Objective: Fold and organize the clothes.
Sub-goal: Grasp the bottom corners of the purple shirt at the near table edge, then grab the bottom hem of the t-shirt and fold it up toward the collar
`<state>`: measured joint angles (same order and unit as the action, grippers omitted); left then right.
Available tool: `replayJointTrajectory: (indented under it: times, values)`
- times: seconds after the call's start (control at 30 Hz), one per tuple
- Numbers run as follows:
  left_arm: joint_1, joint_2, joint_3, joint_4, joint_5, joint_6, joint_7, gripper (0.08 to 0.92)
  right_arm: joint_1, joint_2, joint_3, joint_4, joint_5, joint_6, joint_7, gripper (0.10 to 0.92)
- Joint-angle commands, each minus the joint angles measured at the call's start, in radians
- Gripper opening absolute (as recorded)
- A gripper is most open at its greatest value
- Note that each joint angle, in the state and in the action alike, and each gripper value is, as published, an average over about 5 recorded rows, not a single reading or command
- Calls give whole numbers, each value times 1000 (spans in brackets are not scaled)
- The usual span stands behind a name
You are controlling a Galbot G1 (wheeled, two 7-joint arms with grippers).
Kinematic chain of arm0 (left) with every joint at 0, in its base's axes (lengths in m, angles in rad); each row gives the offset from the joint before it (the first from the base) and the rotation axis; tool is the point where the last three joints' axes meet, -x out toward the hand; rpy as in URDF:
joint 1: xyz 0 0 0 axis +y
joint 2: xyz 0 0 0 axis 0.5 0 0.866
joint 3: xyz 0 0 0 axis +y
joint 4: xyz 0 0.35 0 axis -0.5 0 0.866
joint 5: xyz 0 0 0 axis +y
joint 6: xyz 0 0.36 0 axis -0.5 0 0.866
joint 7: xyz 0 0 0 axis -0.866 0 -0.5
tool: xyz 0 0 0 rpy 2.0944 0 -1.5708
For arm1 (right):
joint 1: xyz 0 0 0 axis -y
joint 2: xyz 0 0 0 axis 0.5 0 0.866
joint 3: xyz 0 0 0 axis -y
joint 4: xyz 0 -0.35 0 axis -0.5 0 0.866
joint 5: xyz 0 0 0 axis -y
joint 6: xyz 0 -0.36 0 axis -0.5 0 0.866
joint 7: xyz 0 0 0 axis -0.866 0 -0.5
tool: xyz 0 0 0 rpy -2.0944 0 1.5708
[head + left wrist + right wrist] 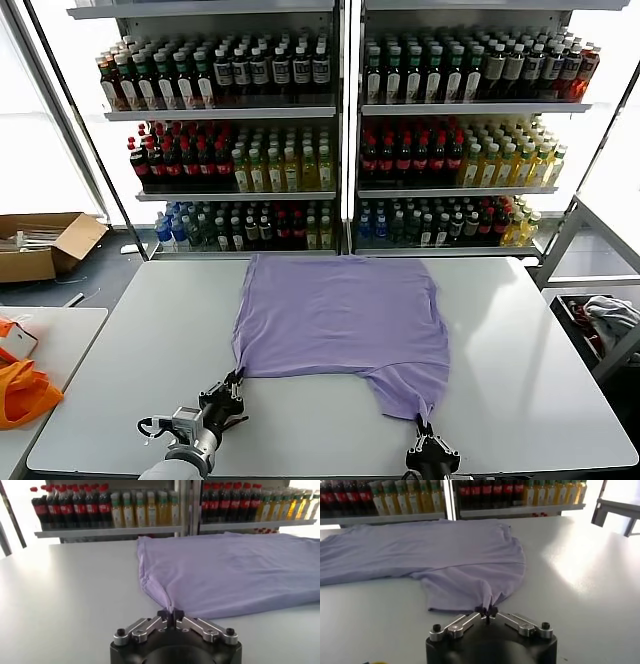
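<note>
Before you, a pale grey desk [520,380] carries the lavender T-shirt [340,315], spread plain side up across its middle, far edge close to the desk's back edge. The near hem is uneven: the shirt's left part ends in a straight fold, while its right part hangs nearer to you as a loose flap.

Your left gripper [232,385] sits at the shirt's near left corner, its jaws closing on a pinch of the cloth; the left wrist view [171,615] shows the fabric drawn into a tight peak between them. Your right gripper [424,432] is at the tip of the near right flap, jaws closed on the gathered cloth, seen bunched at the tips in the right wrist view [487,612].

Behind the desk stand two white shelving units [345,110], packed with rows of bottled drinks [440,150] in red, dark and yellow. On the floor at your left lies an open cardboard box [45,245]. A second desk [50,330] at your left holds a bright orange fabric item [22,392]. At your right stands a metal frame rack [590,270] with crumpled cloth [610,318] beneath it
</note>
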<state>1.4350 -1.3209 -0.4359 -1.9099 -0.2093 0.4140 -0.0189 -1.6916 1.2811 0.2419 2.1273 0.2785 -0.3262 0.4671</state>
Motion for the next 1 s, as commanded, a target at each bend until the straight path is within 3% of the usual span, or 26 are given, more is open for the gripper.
replayJointTrajectory:
  times: [0.03, 0.4, 1.0]
  values:
    - [10, -15, 5, -14, 15, -21, 6, 115, 6, 1, 0, 12, -3, 19, -12, 109]
    - [-51, -32, 12, -29, 25, -93, 0, 88, 111, 11, 99, 86, -16, 50, -64, 109]
    - [-191, 22, 23, 28, -54, -140, -11, 88, 421, 20, 122, -104, -33, 35, -113, 109]
